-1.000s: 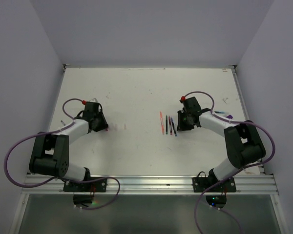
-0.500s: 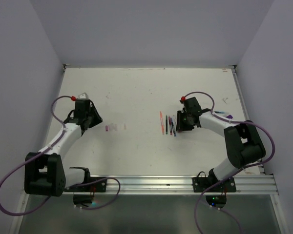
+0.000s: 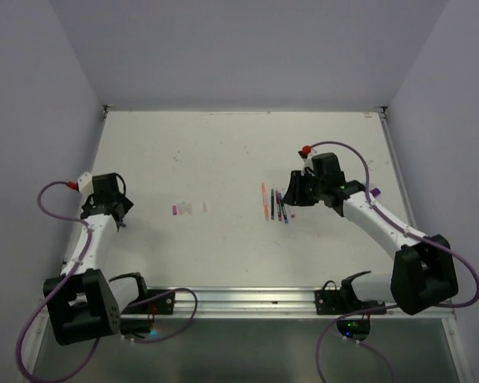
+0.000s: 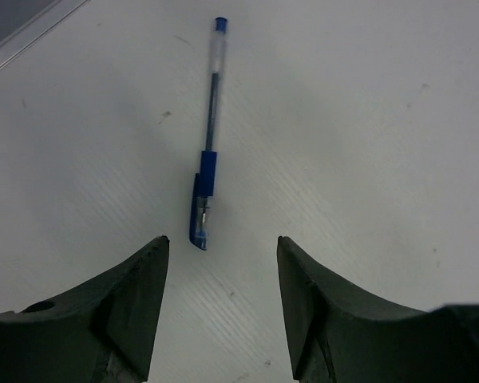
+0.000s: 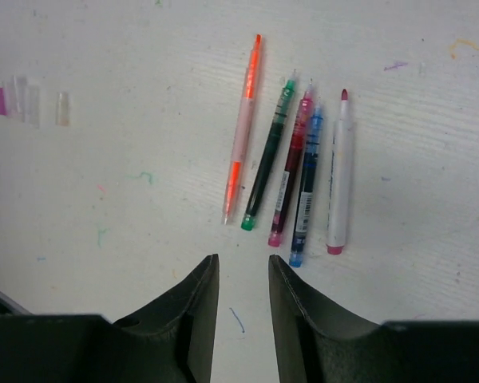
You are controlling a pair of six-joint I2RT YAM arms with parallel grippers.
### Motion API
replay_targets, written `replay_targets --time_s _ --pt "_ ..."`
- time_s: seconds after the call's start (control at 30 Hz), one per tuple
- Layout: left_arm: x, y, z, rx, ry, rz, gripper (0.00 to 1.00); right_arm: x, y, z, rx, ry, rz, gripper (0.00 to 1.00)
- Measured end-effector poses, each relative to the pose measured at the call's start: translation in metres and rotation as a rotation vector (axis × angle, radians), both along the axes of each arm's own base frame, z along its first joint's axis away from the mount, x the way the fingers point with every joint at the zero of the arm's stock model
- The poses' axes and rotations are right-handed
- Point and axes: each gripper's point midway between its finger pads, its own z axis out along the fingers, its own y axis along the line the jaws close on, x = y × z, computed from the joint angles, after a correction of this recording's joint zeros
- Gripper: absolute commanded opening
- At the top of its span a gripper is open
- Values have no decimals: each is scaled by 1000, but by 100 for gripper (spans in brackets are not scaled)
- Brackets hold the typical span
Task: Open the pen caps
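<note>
Several loose pen caps lie in a short row left of the table's middle; in the right wrist view one is purple and the others whitish. Several uncapped pens lie side by side: orange, green, red, blue and a white marker. My right gripper is open by a narrow gap and empty, hovering just short of their near ends. My left gripper is open and empty near the table's left edge. A blue pen with its blue cap on lies just ahead of its fingers.
The white table carries faint pen marks and is walled at the back and both sides. Its left edge runs close to the capped blue pen. A purple thing lies near the right edge.
My left arm has swung away from the loose caps to the table's left edge. My right arm has stretched out, and its gripper stays by the pen row.
</note>
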Motion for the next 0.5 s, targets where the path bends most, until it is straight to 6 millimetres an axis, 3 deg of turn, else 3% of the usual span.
replay_targets --time_s 0.13,0.23,0.5 --pt "-12 12 -18 -10 71 96 59 -6 9 15 47 -24 38 35" --pt "-14 15 -22 -15 80 138 59 -13 14 15 60 -6 62 35" --pt "7 30 -27 3 125 196 56 -25 19 25 79 14 102 35"
